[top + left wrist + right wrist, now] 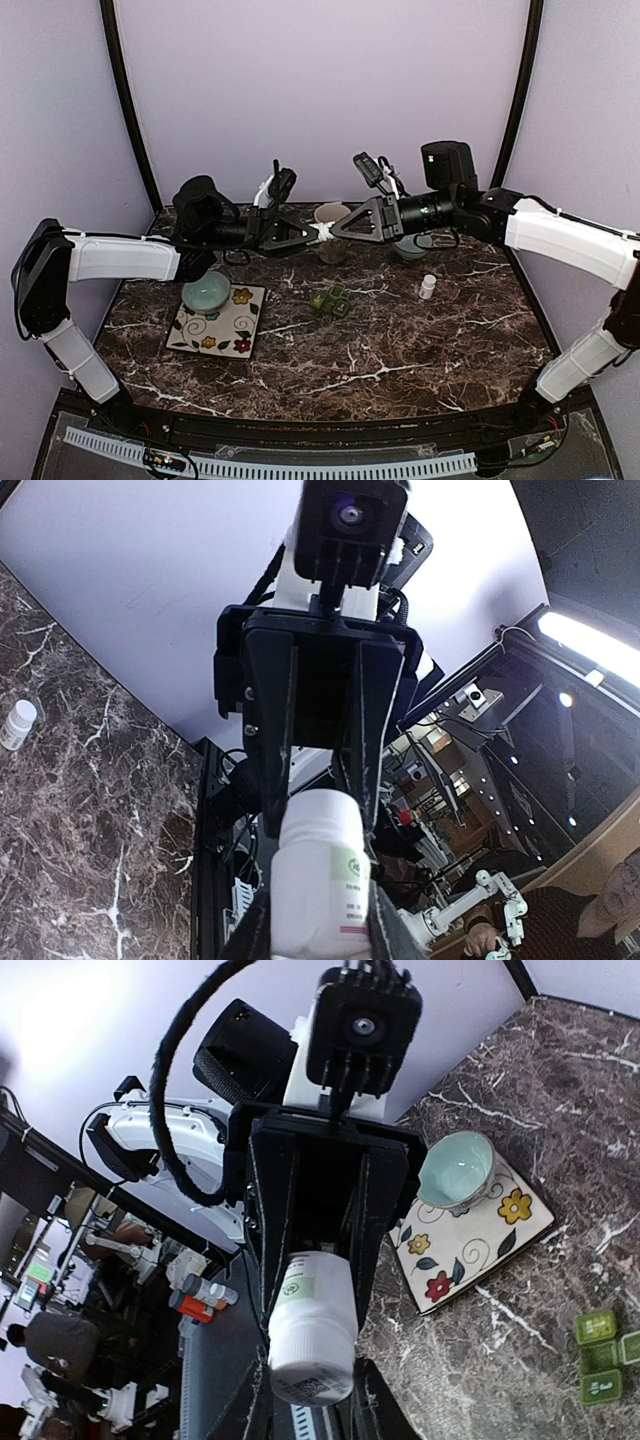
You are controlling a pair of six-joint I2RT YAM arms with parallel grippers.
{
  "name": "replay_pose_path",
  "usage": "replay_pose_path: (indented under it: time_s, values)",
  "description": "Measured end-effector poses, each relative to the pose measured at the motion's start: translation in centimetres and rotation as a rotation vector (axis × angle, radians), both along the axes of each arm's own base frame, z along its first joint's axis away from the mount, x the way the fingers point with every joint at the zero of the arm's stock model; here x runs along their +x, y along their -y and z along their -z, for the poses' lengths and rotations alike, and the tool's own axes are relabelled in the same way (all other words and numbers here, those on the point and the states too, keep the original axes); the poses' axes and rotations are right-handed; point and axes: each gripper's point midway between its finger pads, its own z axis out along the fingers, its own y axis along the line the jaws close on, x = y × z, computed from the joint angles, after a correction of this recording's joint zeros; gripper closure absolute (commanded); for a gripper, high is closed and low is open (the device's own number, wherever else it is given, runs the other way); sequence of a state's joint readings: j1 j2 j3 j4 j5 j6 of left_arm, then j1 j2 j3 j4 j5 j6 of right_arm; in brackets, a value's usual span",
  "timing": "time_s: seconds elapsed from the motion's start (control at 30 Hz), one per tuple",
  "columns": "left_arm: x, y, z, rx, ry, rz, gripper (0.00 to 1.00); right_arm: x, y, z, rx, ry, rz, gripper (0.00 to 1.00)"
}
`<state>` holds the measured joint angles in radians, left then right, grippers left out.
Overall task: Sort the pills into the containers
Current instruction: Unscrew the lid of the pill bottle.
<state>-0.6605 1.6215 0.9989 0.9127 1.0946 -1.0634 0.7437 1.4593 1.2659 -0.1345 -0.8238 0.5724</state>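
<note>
- Pill box: small, green plastic, a cluster of joined square compartments. It sits on the dark marble desk near the middle, below the two raised hands and clear of both.
- From the right wrist it shows as pale green squares; any marks on them are too small to read.
- Floral plate to its left carries a teal cup; small white bottle stands to its right.
- Left hand: closed on the body of a white pill bottle, held in the air.
- Right hand: closed on the cap end of that bottle.
- Bottle label: green emblem, fine print, magenta stripe; none legible.
</note>
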Motion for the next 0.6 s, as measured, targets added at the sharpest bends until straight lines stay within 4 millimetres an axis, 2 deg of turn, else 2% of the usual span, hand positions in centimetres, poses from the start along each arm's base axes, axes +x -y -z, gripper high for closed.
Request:
replay_pose_path:
  time_s: [0.33, 0.6]
  values:
    - [-0.44, 0.10, -0.40, 0.000, -0.057, 0.021, 1.00, 0.15, 0.61, -0.32, -0.069, 0.360, 0.036, 1.00]
    - [-0.37, 0.04, -0.44, 0.001, -0.077, 0.020, 1.00, 0.31, 0.56, -0.31, -0.095, 0.500, 0.039, 1.00]
